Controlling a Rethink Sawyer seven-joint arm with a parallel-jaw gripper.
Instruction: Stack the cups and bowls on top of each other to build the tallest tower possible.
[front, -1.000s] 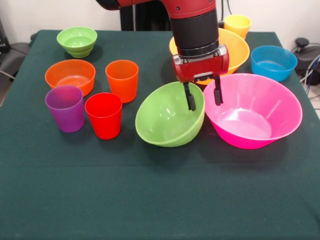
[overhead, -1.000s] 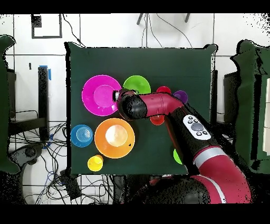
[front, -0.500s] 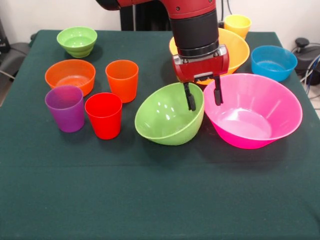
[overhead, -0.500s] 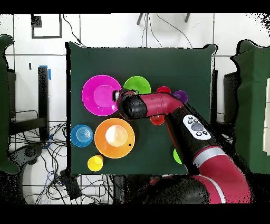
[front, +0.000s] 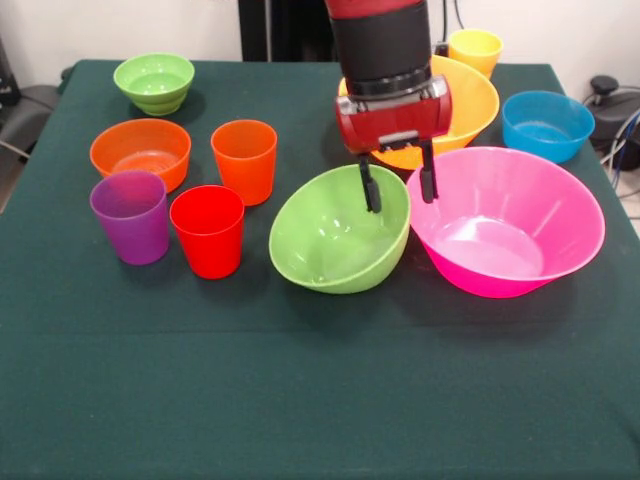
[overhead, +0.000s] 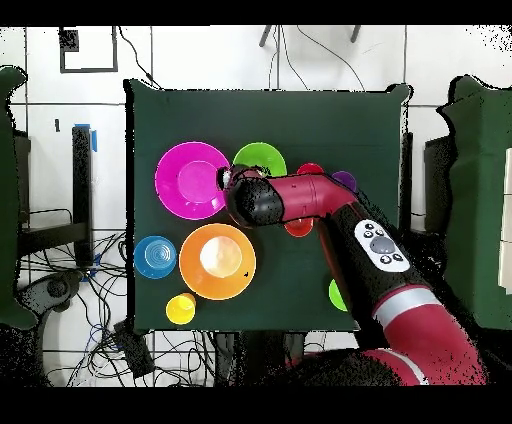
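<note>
My gripper (front: 398, 188) hangs open over the right rim of the medium light green bowl (front: 335, 240), which sits tilted. One finger (front: 370, 190) is over the bowl's inside, the other between it and the large pink bowl (front: 510, 225). Behind stand the yellow-orange bowl (front: 470, 95), blue bowl (front: 547, 122) and yellow cup (front: 475, 48). At the left are the small green bowl (front: 154, 82), small orange bowl (front: 140, 150), orange cup (front: 244, 160), red cup (front: 207, 230) and purple cup (front: 130, 215). From overhead the arm (overhead: 290, 200) hides the gripper beside the pink bowl (overhead: 190, 180).
Everything stands on a dark green table (front: 320, 400); its wide front part holds nothing but cloth. In the overhead view the arm covers part of the green bowl (overhead: 262, 157) and the cups at the right; cables lie on the floor at the left.
The gripper has risen a little and shifted slightly left, still open. The light green bowl stays tilted in nearly the same place.
</note>
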